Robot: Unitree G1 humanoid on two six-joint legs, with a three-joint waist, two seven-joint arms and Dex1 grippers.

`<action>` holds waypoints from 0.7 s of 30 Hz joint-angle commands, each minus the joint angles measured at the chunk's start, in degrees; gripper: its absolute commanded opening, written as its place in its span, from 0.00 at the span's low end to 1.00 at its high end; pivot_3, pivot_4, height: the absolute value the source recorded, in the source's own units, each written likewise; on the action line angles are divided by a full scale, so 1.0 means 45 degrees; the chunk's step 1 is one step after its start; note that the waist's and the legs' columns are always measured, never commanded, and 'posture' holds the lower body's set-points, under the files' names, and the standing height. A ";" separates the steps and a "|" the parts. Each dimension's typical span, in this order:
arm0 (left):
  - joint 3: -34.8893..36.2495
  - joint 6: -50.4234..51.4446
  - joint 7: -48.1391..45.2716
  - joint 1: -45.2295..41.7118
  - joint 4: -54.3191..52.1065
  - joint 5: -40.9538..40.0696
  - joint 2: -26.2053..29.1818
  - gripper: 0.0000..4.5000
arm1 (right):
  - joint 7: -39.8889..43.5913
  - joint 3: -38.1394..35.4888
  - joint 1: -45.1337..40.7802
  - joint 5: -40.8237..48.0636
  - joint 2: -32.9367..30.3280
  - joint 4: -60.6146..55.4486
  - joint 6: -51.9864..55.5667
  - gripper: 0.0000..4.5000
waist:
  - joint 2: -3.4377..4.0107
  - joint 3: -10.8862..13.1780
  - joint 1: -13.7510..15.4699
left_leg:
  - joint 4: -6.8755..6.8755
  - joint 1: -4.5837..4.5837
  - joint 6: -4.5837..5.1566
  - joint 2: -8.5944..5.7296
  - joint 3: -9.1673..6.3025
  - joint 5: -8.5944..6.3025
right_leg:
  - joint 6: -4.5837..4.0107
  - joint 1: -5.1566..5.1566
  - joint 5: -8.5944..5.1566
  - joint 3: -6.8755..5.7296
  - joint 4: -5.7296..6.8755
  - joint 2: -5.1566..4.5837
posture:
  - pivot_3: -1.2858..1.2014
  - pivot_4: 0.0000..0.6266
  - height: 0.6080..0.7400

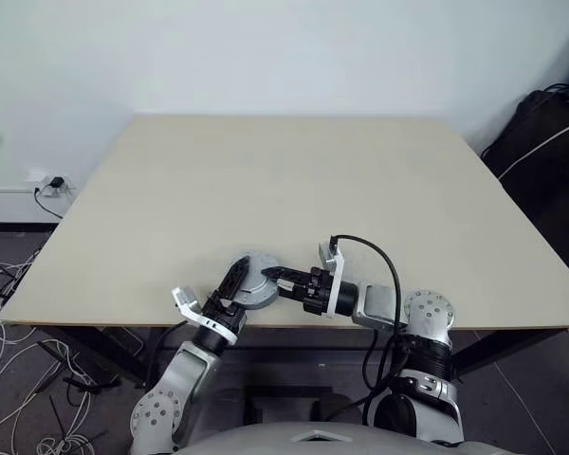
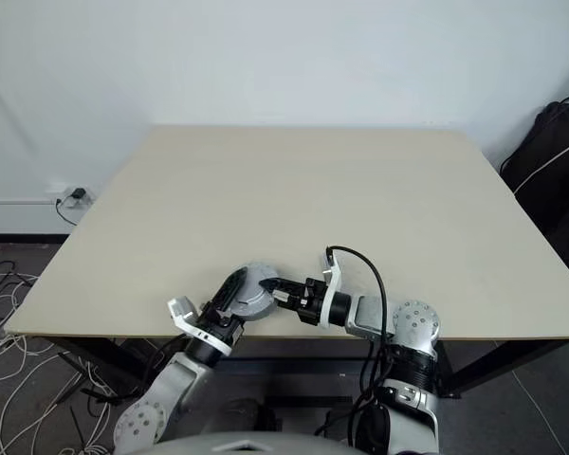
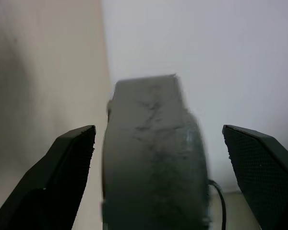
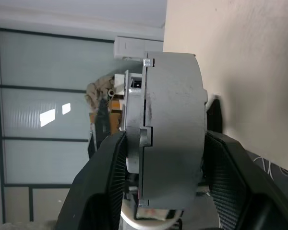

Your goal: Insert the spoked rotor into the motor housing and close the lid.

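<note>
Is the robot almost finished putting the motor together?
Nearly. The lid already sits on the motor housing, its seam showing in the right wrist view. The right tool grips the closed motor over the table; the left tool stands open around it. Only setting it down looks left.

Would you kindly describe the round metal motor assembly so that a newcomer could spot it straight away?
Start at the beige table and go to its near edge, where the two arms meet. Between them is the motor assembly, a grey metal disc, clamped edge-on in the right gripper, with the left gripper open around it. Nothing else between the grippers is round and silver-grey.
</note>
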 commanded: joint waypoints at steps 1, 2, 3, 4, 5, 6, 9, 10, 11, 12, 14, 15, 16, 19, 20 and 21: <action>-0.0205 0.0080 0.0004 -0.0274 -0.0186 -0.0303 -0.1210 0.88 | 0.0005 -0.0259 -0.0323 0.0750 0.0160 -0.0618 0.0126 0.47 | 0.0000 0.0000 -0.0003 | -0.0001 0.0000 0.0000 0.0000 0.0000 0.0000 | 0.0000 0.0000 0.0000 0.0000 -0.0001 0.0001 | 0.52 0.00 1.00; -0.0202 0.0078 0.0012 -0.0281 -0.0182 -0.0302 -0.1206 0.81 | -0.0042 -0.0288 -0.0333 0.0766 0.0158 -0.0620 0.0125 0.47 | -0.0001 0.0001 -0.0003 | -0.0001 0.0000 0.0000 0.0000 0.0000 0.0000 | 0.0000 -0.0001 0.0000 0.0002 -0.0001 0.0004 | 0.52 0.00 1.00; -0.0202 0.0077 0.0019 -0.0287 -0.0182 -0.0298 -0.1198 0.74 | -0.0084 -0.0313 -0.0338 0.0778 0.0164 -0.0624 0.0125 0.47 | -0.0001 0.0001 0.0001 | -0.0002 0.0000 0.0000 0.0001 0.0000 0.0000 | -0.0001 -0.0002 0.0000 0.0002 -0.0002 0.0006 | 0.52 0.00 1.00; -0.0201 0.0075 0.0025 -0.0290 -0.0183 -0.0297 -0.1189 0.67 | -0.0120 -0.0331 -0.0339 0.0794 0.0171 -0.0630 0.0125 0.47 | -0.0002 0.0002 0.0002 | -0.0003 0.0000 0.0000 0.0001 0.0001 0.0000 | -0.0001 -0.0002 0.0000 0.0002 -0.0002 0.0006 | 0.52 0.00 1.00; -0.0200 0.0070 0.0034 -0.0291 -0.0187 -0.0299 -0.1181 0.59 | -0.0178 -0.0357 -0.0335 0.0798 0.0194 -0.0652 0.0109 0.47 | -0.0003 0.0005 -0.0001 | -0.0002 0.0000 0.0000 0.0002 0.0000 0.0000 | -0.0001 -0.0002 0.0000 0.0002 -0.0003 0.0006 | 0.52 0.00 1.00; -0.0200 0.0063 0.0041 -0.0291 -0.0193 -0.0305 -0.1172 0.52 | -0.0241 -0.0373 -0.0326 0.0792 0.0217 -0.0687 0.0082 0.47 | -0.0008 0.0010 -0.0003 | -0.0003 0.0000 0.0000 0.0002 0.0001 0.0000 | -0.0001 -0.0002 0.0000 0.0003 -0.0003 0.0007 | 0.52 0.00 1.00; -0.0227 0.0020 0.0068 -0.0292 -0.0199 -0.0351 -0.1118 0.48 | -0.0349 -0.0221 -0.0214 0.0658 0.0257 -0.1056 -0.0243 0.47 | -0.0009 0.0012 -0.0009 | -0.0002 0.0000 0.0000 0.0005 0.0002 0.0000 | 0.0000 -0.0002 0.0000 0.0003 -0.0003 0.0005 | 0.52 0.00 1.00; -0.0234 0.0008 0.0078 -0.0288 -0.0203 -0.0355 -0.1107 0.48 | -0.0297 -0.0017 -0.0133 0.0528 0.0205 -0.1312 -0.0413 0.47 | -0.0009 0.0012 -0.0007 | -0.0002 0.0000 0.0000 0.0005 0.0002 0.0000 | -0.0001 -0.0002 0.0000 0.0003 -0.0004 0.0005 | 0.52 0.00 1.00; -0.0237 -0.0009 0.0087 -0.0292 -0.0204 -0.0351 -0.1104 0.48 | -0.0165 0.0217 -0.0044 0.0416 0.0125 -0.1584 -0.0595 0.47 | -0.0009 0.0013 -0.0001 | -0.0003 0.0000 0.0000 0.0005 0.0002 0.0000 | 0.0000 -0.0002 0.0000 0.0003 -0.0005 0.0004 | 0.52 0.00 1.00; -0.0239 -0.0028 0.0093 -0.0299 -0.0199 -0.0344 -0.1100 0.48 | -0.0057 0.0372 0.0021 0.0385 0.0068 -0.1765 -0.0707 0.47 | -0.0009 0.0014 -0.0006 | -0.0003 -0.0001 0.0000 0.0004 0.0002 0.0000 | -0.0001 -0.0002 -0.0001 0.0003 -0.0006 0.0004 | 0.52 0.00 1.00; -0.0243 -0.0067 0.0107 -0.0309 -0.0193 -0.0316 -0.1091 0.48 | 0.0133 0.0631 0.0116 0.0398 -0.0067 -0.2002 -0.0868 0.47 | -0.0009 0.0016 -0.0014 | -0.0006 -0.0001 0.0000 0.0004 0.0002 -0.0001 | -0.0001 -0.0003 -0.0001 0.0003 -0.0011 0.0005 | 0.52 0.00 1.00; -0.0245 -0.0128 0.0126 -0.0309 -0.0206 -0.0238 -0.1086 0.48 | 0.0231 0.0742 0.0158 0.0423 -0.0144 -0.2108 -0.0951 0.47 | -0.0010 0.0017 -0.0012 | -0.0006 -0.0001 0.0000 0.0005 0.0003 -0.0001 | -0.0001 -0.0003 -0.0001 0.0003 -0.0011 0.0005 | 0.52 0.00 1.00; -0.0241 -0.0223 0.0136 -0.0319 -0.0225 -0.0119 -0.1081 0.48 | 0.0314 0.0843 0.0189 0.0403 -0.0249 -0.2205 -0.1041 0.55 | -0.0010 0.0017 -0.0011 | -0.0006 -0.0001 0.0000 0.0004 0.0002 -0.0001 | -0.0001 -0.0002 -0.0001 0.0004 -0.0011 0.0005 | 0.52 0.00 1.00; -0.0161 -0.0522 0.0174 -0.0391 -0.0247 0.0196 -0.1086 0.48 | 0.0537 0.1017 0.0270 0.0488 -0.0627 -0.2388 -0.1140 0.75 | -0.0022 0.0026 0.0000 | -0.0005 -0.0001 0.0000 0.0002 0.0004 -0.0001 | -0.0001 -0.0002 -0.0001 0.0003 -0.0011 -0.0001 | 0.52 0.00 1.00; -0.0076 -0.0646 0.0243 -0.0480 -0.0236 0.0337 -0.1059 0.48 | 0.0644 0.1120 0.0349 0.0449 -0.0937 -0.2550 -0.1180 0.83 | -0.0026 0.0028 0.0003 | -0.0006 -0.0001 0.0000 0.0003 0.0004 -0.0001 | 0.0000 -0.0002 -0.0001 0.0003 -0.0011 0.0000 | 0.52 0.00 1.00; -0.0019 -0.0732 0.0292 -0.0542 -0.0228 0.0440 -0.1042 0.48 | 0.0724 0.1208 0.0412 0.0413 -0.1163 -0.2666 -0.1227 0.90 | -0.0025 0.0029 0.0008 | -0.0006 -0.0001 0.0000 0.0004 0.0004 -0.0001 | -0.0001 -0.0003 -0.0001 0.0003 -0.0011 0.0000 | 0.52 0.00 1.00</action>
